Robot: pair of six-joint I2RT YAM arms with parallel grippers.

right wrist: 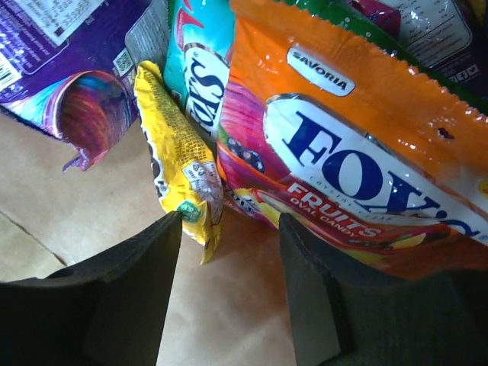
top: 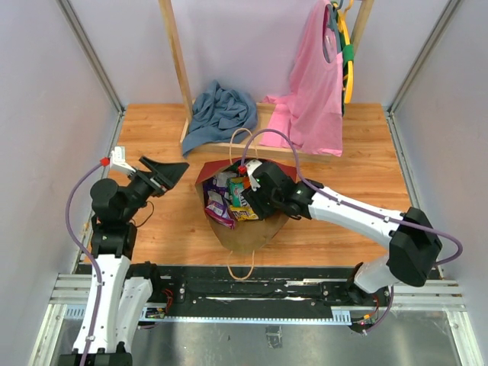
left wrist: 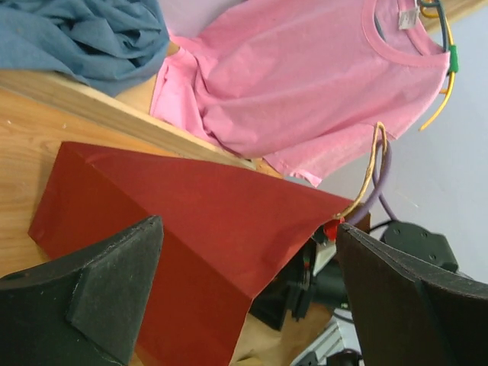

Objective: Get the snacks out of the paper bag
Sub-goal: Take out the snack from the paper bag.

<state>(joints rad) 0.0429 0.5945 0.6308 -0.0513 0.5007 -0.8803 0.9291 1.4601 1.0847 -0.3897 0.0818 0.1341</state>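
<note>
The paper bag stands upright on the table, red outside and brown inside. Several snacks are piled in its mouth. In the right wrist view they are a yellow packet, an orange Fox's packet, a teal packet and a purple one. My right gripper is inside the bag, open, just short of the yellow and orange packets, with only brown paper between its fingers. My left gripper hangs wide open left of the bag, facing its red side and holding nothing.
A blue-grey cloth lies on the base of a wooden rack behind the bag. A pink garment hangs from the rack at the back right. The bag's twine handles loop towards the near edge and the rack.
</note>
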